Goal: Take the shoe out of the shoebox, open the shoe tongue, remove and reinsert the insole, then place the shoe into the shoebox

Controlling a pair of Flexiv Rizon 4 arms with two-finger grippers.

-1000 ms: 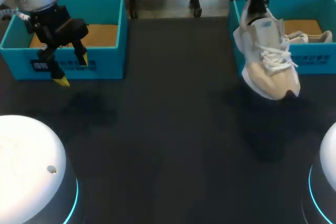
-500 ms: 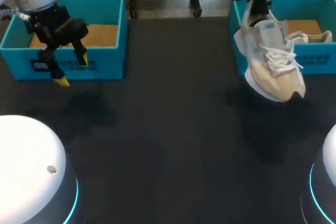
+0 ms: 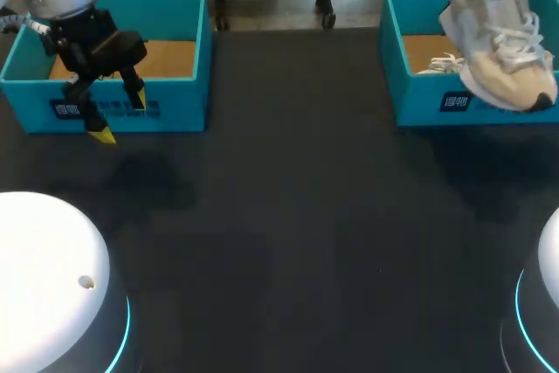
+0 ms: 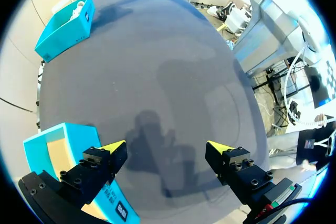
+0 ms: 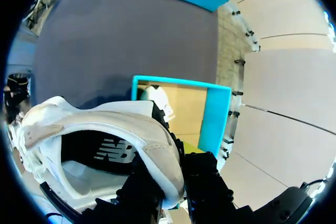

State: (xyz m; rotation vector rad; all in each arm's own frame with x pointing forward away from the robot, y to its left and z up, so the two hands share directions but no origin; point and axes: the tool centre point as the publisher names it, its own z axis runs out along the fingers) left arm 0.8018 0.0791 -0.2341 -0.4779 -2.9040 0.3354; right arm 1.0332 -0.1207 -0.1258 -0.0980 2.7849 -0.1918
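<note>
The right gripper (image 5: 174, 176) pinches the shoe (image 3: 500, 51) by its heel over the shoebox (image 3: 417, 104); keep the toe clear of the walls. Left gripper (image 4: 166, 148) stands spread, empty

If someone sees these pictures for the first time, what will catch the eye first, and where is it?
First, the white and beige shoe, held in the air by its heel in my right gripper, over the right teal shoebox, where a second shoe lies. Next, my left gripper, open, hangs in front of the left teal shoebox.
</note>
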